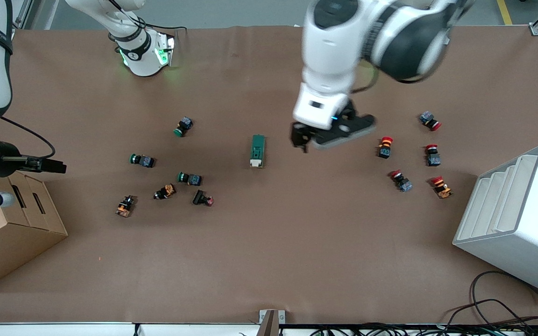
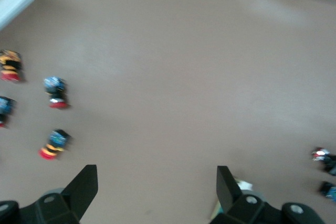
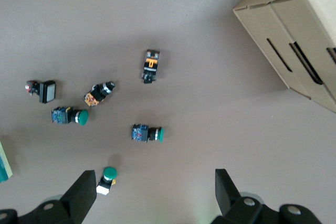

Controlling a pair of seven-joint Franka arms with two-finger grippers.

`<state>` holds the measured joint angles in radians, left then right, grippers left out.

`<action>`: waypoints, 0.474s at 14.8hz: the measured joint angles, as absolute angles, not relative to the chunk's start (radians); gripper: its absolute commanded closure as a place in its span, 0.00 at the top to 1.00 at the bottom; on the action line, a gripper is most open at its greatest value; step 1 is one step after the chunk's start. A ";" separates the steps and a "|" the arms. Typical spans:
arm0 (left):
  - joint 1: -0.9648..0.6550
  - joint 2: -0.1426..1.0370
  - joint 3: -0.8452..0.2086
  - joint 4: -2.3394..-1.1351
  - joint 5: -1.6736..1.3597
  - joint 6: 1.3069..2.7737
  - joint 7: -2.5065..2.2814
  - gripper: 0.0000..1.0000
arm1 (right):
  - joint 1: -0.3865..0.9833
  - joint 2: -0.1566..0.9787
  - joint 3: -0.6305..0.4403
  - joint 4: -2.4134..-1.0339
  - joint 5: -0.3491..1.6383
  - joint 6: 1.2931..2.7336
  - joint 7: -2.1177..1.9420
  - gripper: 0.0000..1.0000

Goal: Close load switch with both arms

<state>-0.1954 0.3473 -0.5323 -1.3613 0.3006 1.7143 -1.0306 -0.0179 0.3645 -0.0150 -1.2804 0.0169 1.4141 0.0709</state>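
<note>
Hovering beside load switch (image 1: 258, 150), left gripper (image 1: 302, 140) fingers apart, right gripper (image 3: 155, 190) fingers apart over pushbuttons (image 3: 147, 134)

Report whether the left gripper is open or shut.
Open: the left gripper shows its two fingers spread wide apart, nothing between them, over bare table.

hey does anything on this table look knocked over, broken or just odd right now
Nothing looks broken or spilled. The pushbuttons lie scattered on their sides, green and orange ones toward the right arm's end, red ones toward the left arm's. The load switch lies flat between the two groups.
</note>
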 measured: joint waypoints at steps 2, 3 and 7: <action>-0.131 0.300 -0.507 -1.361 0.220 1.695 -0.851 1.00 | -0.017 0.351 -0.009 -1.275 0.017 1.381 0.071 1.00; -0.120 0.269 -0.465 -1.361 0.187 1.674 -0.758 1.00 | -0.017 0.338 -0.008 -1.276 0.017 1.373 0.071 1.00; -0.127 0.167 -0.247 -1.376 0.086 1.579 -0.420 1.00 | -0.018 0.223 -0.008 -1.360 0.017 1.390 0.071 1.00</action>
<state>-0.1271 0.1669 -0.2467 -1.3758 0.0857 1.5791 -0.4204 -0.0180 0.2234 -0.0079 -1.3596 0.0169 1.3905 0.0709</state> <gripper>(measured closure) 0.000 0.000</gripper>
